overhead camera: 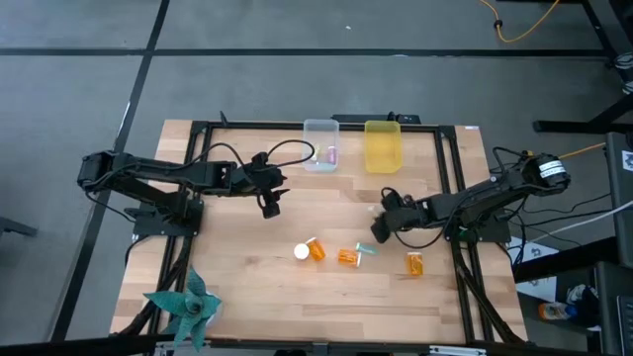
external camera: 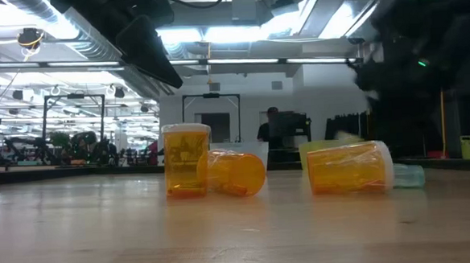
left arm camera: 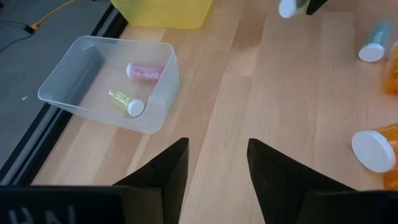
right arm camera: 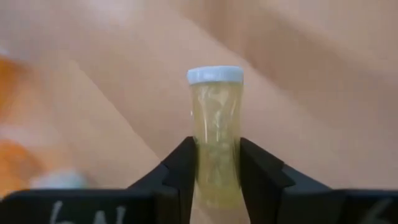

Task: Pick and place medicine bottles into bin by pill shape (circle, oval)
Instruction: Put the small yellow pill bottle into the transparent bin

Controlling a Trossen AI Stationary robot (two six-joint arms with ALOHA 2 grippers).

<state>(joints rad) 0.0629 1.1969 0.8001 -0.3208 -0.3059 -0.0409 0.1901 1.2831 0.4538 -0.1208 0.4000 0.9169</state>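
My right gripper (overhead camera: 381, 229) (right arm camera: 217, 155) is shut on a pale yellow-green vial (right arm camera: 216, 124) with a white cap, over the table's middle right. My left gripper (overhead camera: 269, 206) (left arm camera: 217, 149) is open and empty, near the clear bin (overhead camera: 321, 156) (left arm camera: 109, 81). That bin holds a pink vial (left arm camera: 145, 71) and a yellow-green vial (left arm camera: 126, 102), both lying on its floor. Four amber bottles (overhead camera: 312, 249) (overhead camera: 349, 256) (overhead camera: 414, 263) and a teal vial (overhead camera: 367, 251) rest on the table toward its near edge. In the low view one amber bottle (external camera: 186, 160) stands upright and two (external camera: 237, 172) (external camera: 350, 167) lie on their sides. My right gripper pinches the vial's body (right arm camera: 216, 163) between its two fingers, on the half away from the cap. The vial lies along the fingers and sticks out ahead of them, with its white cap (right arm camera: 215, 75) foremost. I cannot tell whether it is clear of the table.
A yellow bin (overhead camera: 383, 145) stands beside the clear bin at the table's far edge. A teal paper pinwheel (overhead camera: 186, 305) lies at the near left corner. Bare wood lies between the bins and the bottles.
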